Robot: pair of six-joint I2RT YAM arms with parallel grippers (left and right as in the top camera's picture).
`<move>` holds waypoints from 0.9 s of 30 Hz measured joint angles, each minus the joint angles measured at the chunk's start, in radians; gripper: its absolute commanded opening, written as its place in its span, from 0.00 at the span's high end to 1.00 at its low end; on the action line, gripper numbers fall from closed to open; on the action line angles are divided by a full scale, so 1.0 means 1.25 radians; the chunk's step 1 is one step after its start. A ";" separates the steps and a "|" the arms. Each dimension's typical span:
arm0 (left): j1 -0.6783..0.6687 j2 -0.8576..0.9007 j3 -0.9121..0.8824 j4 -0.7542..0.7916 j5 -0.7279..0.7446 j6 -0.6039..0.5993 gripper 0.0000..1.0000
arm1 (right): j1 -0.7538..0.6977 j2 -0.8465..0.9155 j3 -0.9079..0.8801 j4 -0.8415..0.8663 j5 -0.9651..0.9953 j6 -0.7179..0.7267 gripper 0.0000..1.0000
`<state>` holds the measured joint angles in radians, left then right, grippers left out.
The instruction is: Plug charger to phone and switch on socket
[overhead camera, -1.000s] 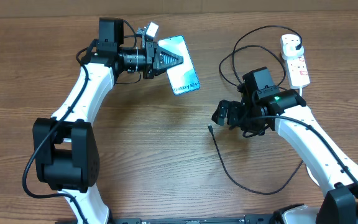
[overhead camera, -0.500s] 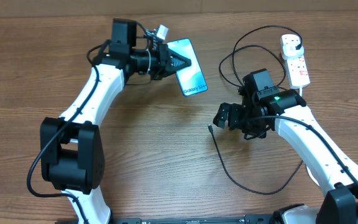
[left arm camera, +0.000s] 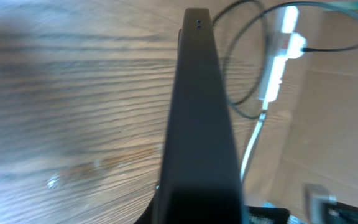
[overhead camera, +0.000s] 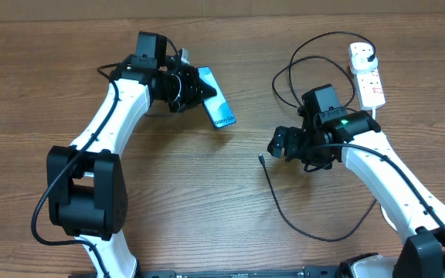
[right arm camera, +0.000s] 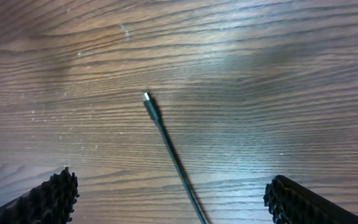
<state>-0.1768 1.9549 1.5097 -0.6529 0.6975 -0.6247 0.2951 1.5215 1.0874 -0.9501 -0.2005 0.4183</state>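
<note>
The slim rectangular phone with the light blue screen (overhead camera: pixel 219 113) is found clamped in the left tool (overhead camera: pixel 199 91), turned onto its long edge over the upper middle of the brown wood-grained desk (overhead camera: pixel 168 208); in the left wrist view it is presented edge-on as a dark narrow slab (left arm camera: pixel 197 124), and whether it touches the desk cannot be told. The right tool (overhead camera: pixel 279 142) is held apart and empty, low over the desk, with its ridged black fingers (right arm camera: pixel 51 198) seen wide at either side of the right wrist view; the small connector tip (right arm camera: pixel 146 98) of the long thin black charger cable (overhead camera: pixel 268 177) lies flat on the desk ahead of and between them, ungrasped. The white elongated power strip (overhead camera: pixel 368 77) lies at the far right, well apart from the phone, its red switch (overhead camera: pixel 376 91) untouched. The step in hand is judged to be the pick-up of the connector; the task is judged early. It is recommended that the right tool be lowered squarely over the cable just behind the tip, so that the tip is left protruding and straight; a grip further back would be expected to let the thin cable flex at insertion; the phone should be held steady with its port end presented.
</note>
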 measured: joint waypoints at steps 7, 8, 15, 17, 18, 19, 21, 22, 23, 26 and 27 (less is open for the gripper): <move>0.000 0.000 0.000 -0.053 -0.063 0.057 0.96 | 0.000 0.000 0.000 -0.004 0.020 0.000 0.12; -0.002 0.000 0.000 -0.056 -0.073 0.063 0.96 | 0.000 0.000 0.000 -0.004 0.021 0.001 0.13; -0.005 0.000 0.000 -0.064 -0.121 0.100 0.96 | 0.034 0.000 0.000 -0.002 0.027 0.000 0.19; -0.005 0.000 0.000 -0.064 -0.126 0.108 0.96 | 0.059 0.000 0.000 -0.003 0.027 0.000 0.18; -0.005 0.000 0.000 -0.064 -0.128 0.111 0.96 | 0.070 0.000 0.000 -0.004 0.026 -0.001 0.18; -0.005 0.000 0.000 -0.064 -0.129 0.112 0.96 | 0.085 0.000 0.000 -0.006 0.027 -0.001 0.18; -0.005 0.000 0.000 -0.064 -0.131 0.118 0.96 | 0.104 0.004 0.000 -0.015 0.027 -0.001 0.17; -0.005 0.000 0.000 -0.064 -0.131 0.120 0.96 | 0.110 0.009 0.000 -0.022 0.027 -0.001 0.17; -0.005 0.000 0.000 -0.064 -0.132 0.123 0.96 | 0.117 0.019 0.002 -0.036 0.027 -0.001 0.16; -0.005 0.000 0.000 -0.064 -0.132 0.125 0.96 | 0.120 0.059 0.021 -0.094 0.028 -0.002 0.14; -0.005 0.000 0.000 -0.064 -0.132 0.126 0.96 | 0.120 0.073 0.031 -0.111 0.029 -0.002 0.14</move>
<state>-0.1837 1.9549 1.5097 -0.7334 0.5320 -0.4675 0.4450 1.6131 1.1267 -1.0885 -0.1638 0.4160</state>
